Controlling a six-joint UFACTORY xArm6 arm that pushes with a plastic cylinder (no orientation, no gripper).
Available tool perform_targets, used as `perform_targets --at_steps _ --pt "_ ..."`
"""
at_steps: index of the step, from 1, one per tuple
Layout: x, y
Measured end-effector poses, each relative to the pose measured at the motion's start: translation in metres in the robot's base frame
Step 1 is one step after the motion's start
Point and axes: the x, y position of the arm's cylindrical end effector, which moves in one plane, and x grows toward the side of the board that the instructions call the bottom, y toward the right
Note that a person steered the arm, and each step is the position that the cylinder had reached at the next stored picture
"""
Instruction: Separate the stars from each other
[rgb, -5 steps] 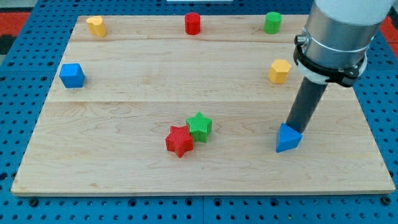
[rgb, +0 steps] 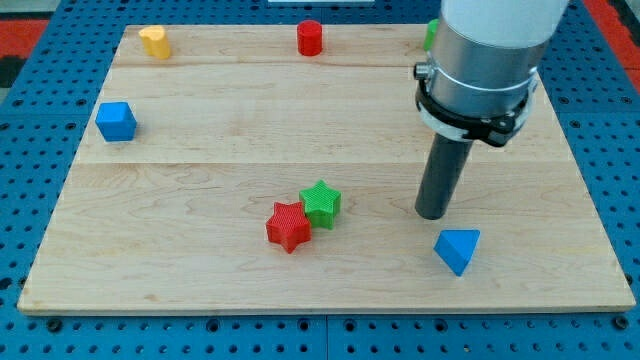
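Observation:
A red star (rgb: 288, 226) and a green star (rgb: 321, 202) lie touching each other near the middle of the board's lower half, the green one up and to the right of the red one. My tip (rgb: 432, 214) rests on the board to the right of the green star, about a hundred pixels from it and apart from it. A blue triangle block (rgb: 458, 247) lies just below and right of my tip, not touching it.
A blue cube (rgb: 116, 120) sits at the left edge. A yellow block (rgb: 154, 41) and a red cylinder (rgb: 310, 37) stand along the top. A green block (rgb: 431, 32) at the top right is mostly hidden by the arm.
My tip has moved left and slightly up, off the blue triangle and toward the stars. The blue triangle has shifted slightly down. The arm now hides the yellow block at the right.

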Motion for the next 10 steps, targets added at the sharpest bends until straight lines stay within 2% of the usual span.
perform_targets --at_steps 1,2,3,4,6,7,8,9,10 --pt "-0.030 -0.039" --pt "-0.039 -0.111" --pt "0.001 -0.116" --pt "0.017 -0.115" --pt "0.022 -0.095" --pt "0.046 -0.085" --pt "0.046 -0.049" --pt "0.064 -0.054" --pt "0.068 -0.097"
